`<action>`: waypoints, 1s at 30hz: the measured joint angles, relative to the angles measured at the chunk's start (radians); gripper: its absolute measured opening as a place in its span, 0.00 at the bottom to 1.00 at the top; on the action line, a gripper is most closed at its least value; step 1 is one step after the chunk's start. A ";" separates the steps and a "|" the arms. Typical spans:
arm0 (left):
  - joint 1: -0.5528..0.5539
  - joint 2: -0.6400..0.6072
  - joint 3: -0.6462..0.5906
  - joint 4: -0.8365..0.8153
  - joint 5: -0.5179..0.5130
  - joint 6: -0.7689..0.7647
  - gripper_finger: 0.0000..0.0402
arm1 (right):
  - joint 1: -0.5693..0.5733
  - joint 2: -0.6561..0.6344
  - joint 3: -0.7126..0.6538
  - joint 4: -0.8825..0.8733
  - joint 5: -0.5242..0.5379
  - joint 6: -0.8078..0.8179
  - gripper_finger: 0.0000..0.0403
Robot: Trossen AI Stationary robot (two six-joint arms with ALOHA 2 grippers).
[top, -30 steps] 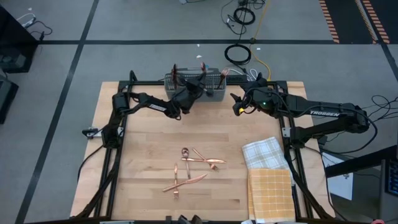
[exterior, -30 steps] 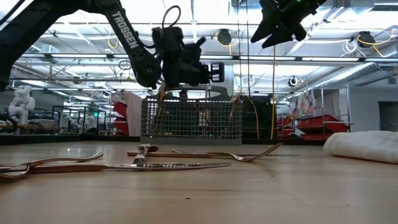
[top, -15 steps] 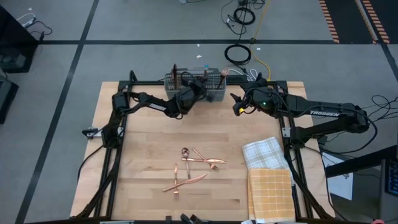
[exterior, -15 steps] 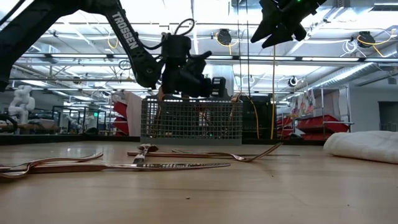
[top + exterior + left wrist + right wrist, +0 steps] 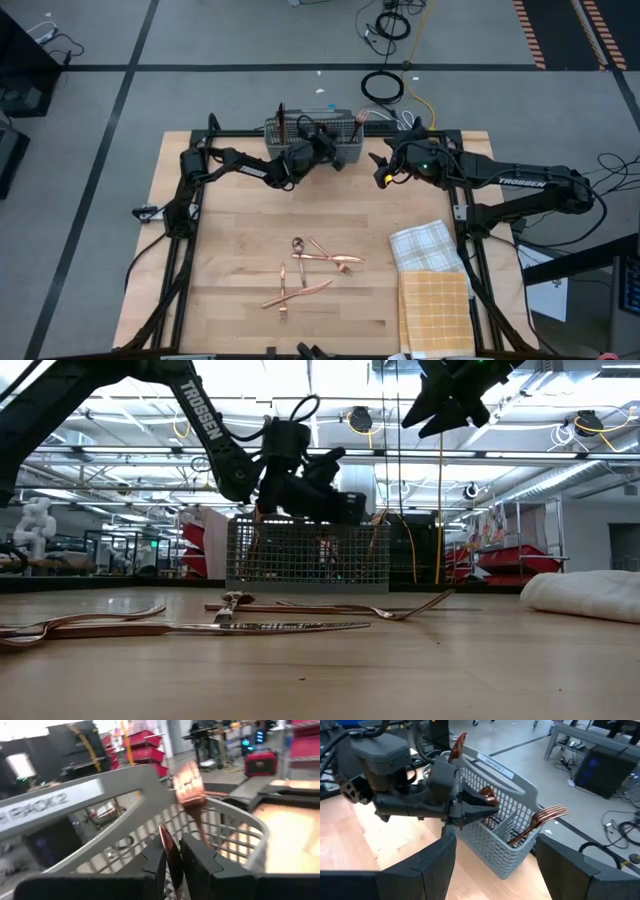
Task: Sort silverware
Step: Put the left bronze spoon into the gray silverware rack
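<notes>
Wooden table (image 5: 230, 250) lies mostly bare; at 12 o'clock, left gripper (image 5: 330, 152) over caddy (image 5: 350, 143) loosely pinches a spoon (image 5: 169, 851), bowl showing; right gripper (image 5: 380, 172) hovers wide, empty.

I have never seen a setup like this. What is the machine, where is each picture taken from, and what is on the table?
Two dark robot arms work at a wooden table. One camera looks straight down, one sits at table height, and one rides on each wrist. At the far edge stands a grey mesh caddy with some copper forks already in it. More copper silverware lies loose mid-table, and two checked cloths lie at the right edge. The left gripper is over the caddy with a copper piece between its fingers, seemingly being let go. The right gripper waits open, raised beside the caddy.
</notes>
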 joint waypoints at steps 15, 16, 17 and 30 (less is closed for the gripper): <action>0.035 -0.034 0.001 -0.122 0.213 0.010 0.16 | 0.000 0.000 0.000 -0.003 -0.003 0.000 0.64; 0.037 -0.041 0.001 -0.133 0.230 0.011 0.17 | 0.000 0.000 0.000 -0.004 -0.003 0.000 0.64; 0.038 -0.048 0.002 -0.145 0.245 0.011 0.17 | 0.000 0.000 0.000 -0.005 -0.003 0.000 0.64; 0.110 -0.094 0.004 -0.314 0.525 -0.090 0.17 | 0.000 0.000 0.000 -0.005 -0.030 0.007 0.64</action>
